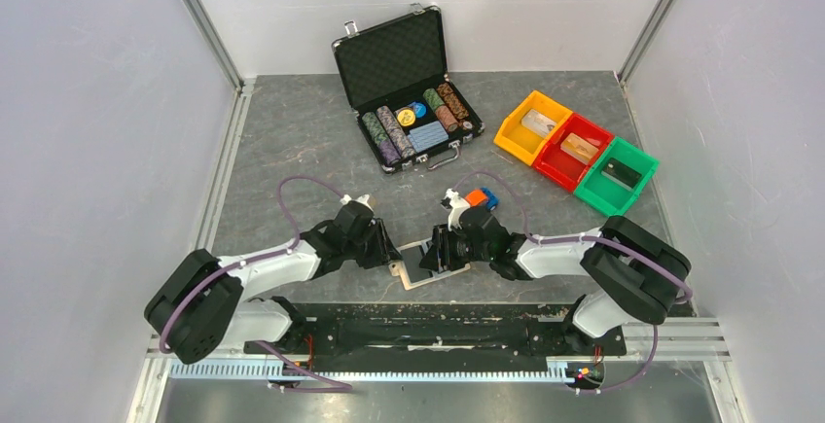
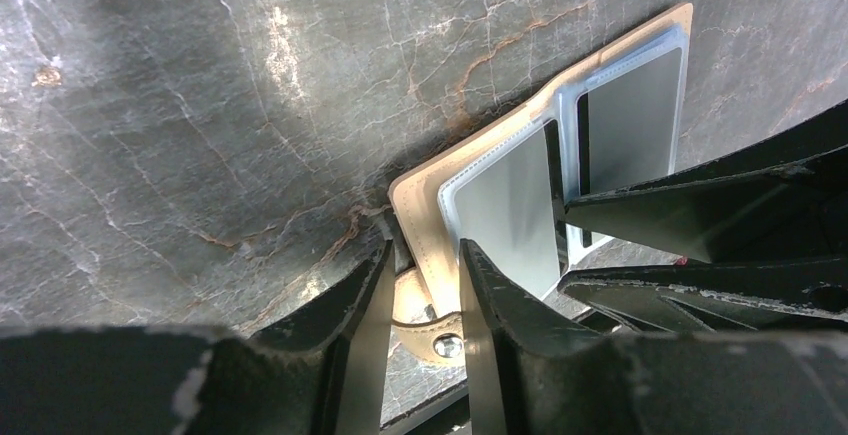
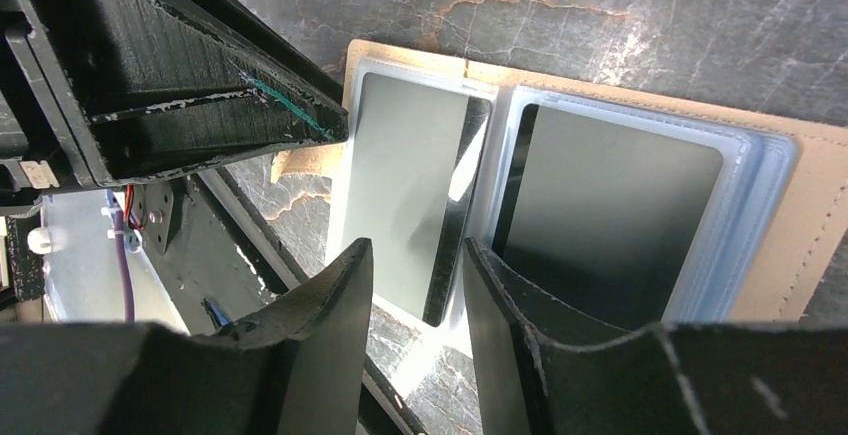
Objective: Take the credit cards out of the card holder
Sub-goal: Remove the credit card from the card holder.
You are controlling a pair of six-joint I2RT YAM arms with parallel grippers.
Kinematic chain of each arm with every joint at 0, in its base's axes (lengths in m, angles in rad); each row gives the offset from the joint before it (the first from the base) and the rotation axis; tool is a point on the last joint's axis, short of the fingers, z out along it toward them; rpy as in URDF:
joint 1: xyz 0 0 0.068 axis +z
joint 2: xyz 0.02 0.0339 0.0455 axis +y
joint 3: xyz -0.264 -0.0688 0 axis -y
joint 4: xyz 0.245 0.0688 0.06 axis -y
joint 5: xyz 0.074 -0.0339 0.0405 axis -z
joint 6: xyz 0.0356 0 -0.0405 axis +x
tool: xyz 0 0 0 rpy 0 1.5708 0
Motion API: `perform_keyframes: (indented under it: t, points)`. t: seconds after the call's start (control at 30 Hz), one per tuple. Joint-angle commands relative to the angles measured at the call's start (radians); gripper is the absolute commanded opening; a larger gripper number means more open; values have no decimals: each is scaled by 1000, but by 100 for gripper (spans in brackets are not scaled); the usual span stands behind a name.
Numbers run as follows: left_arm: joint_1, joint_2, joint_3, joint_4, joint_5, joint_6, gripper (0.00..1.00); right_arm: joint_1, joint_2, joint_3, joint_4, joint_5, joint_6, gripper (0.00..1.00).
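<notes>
The left gripper (image 2: 425, 255) stands astride the tan edge of the open card holder (image 2: 415, 200), beside its snap tab (image 2: 425, 320) — whether it pinches already, I cannot tell. The holder lies on the table (image 1: 292, 151) between both arms, with the credit cards (image 3: 405, 175) inside. The right gripper (image 3: 415, 250) brackets one card's edge, grip uncertain — I think the next move is to clamp it and slide it out flat.

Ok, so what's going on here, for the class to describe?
Two robot arms work on the card holder, lying open flat at the table's near edge. The left gripper straddles its tan edge by the snap tab; the right gripper hovers, jaws apart, over the middle fold. The credit cards sit in their sleeves.
</notes>
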State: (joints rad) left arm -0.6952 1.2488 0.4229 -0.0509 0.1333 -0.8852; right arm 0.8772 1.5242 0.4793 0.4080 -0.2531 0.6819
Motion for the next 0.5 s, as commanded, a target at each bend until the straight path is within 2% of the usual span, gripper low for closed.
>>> perform_keyframes:
  t: [0.0, 0.13, 0.3, 0.47]
  points:
    - [3, 33, -4, -50, -29, 63, 36, -3, -9, 13, 9, 46, -22, 42]
    - [3, 4, 51, -107, 2, 54, 35, -3, -11, 13, 11, 30, -16, 42]
    - [3, -102, 141, -203, -6, 48, 41, -3, -24, 6, 15, 28, -8, 42]
    - [1, -124, 181, -151, 75, 20, 38, -3, -36, -11, 39, 31, 6, 41]
